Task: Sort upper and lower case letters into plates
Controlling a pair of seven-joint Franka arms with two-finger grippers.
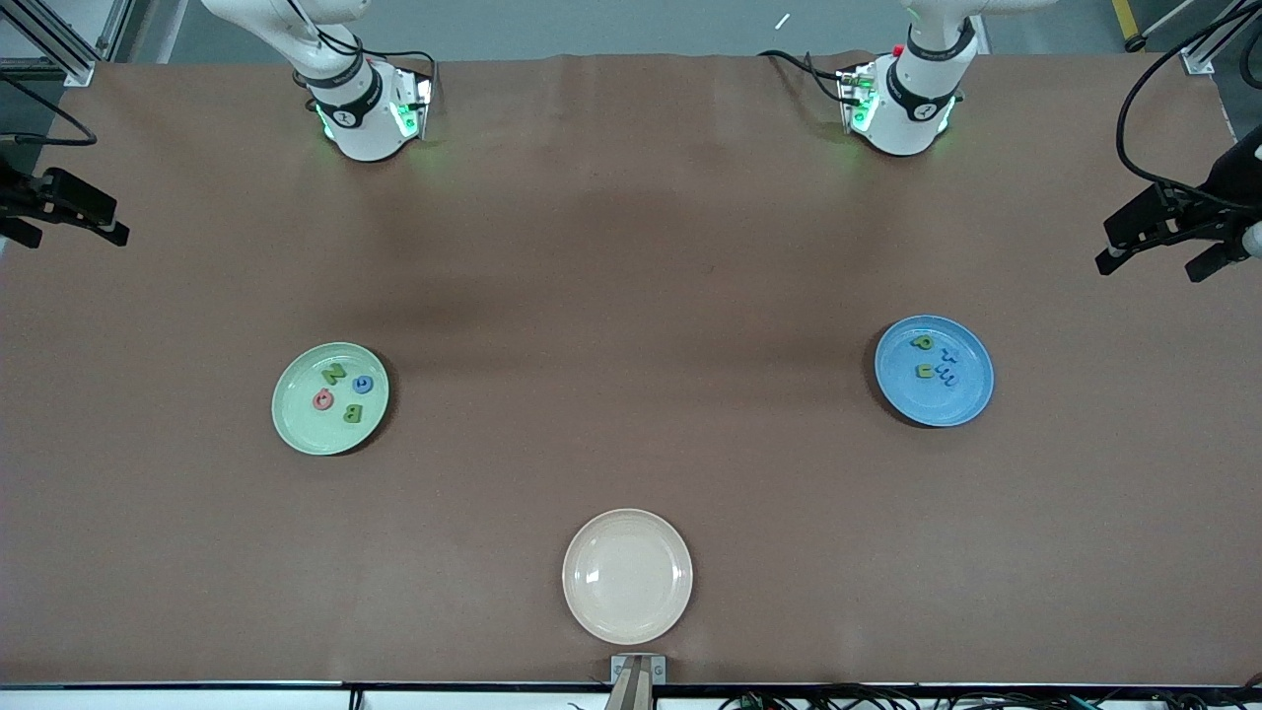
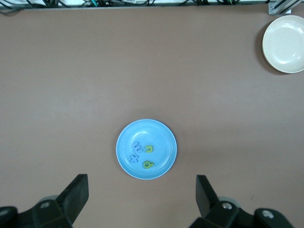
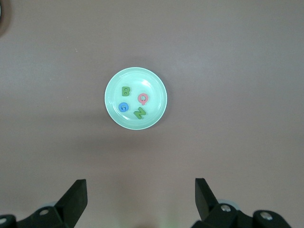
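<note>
Capitals lying in mint plate (image 1: 296, 424), lowercase in blue plate (image 1: 961, 399); left gripper (image 2: 141, 197), right gripper (image 3: 140, 197) hanging spread, gripping nothing.

The two white arms (image 1: 355, 108) are wearing black rings, glowing green at their bases, with black cables trailing.

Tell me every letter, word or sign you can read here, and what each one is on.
"N": green letter in the mint green plate.
"B": green letter, same plate.
"G": blue letter, same plate.
"Q": pink letter, same plate.
"u": green letter in the sky blue plate.
"m": blue letter, same plate.
"x": blue letter, same plate.
"p"-like green letter, same plate; exact reading unclear.
Cream plate: no text.
</note>
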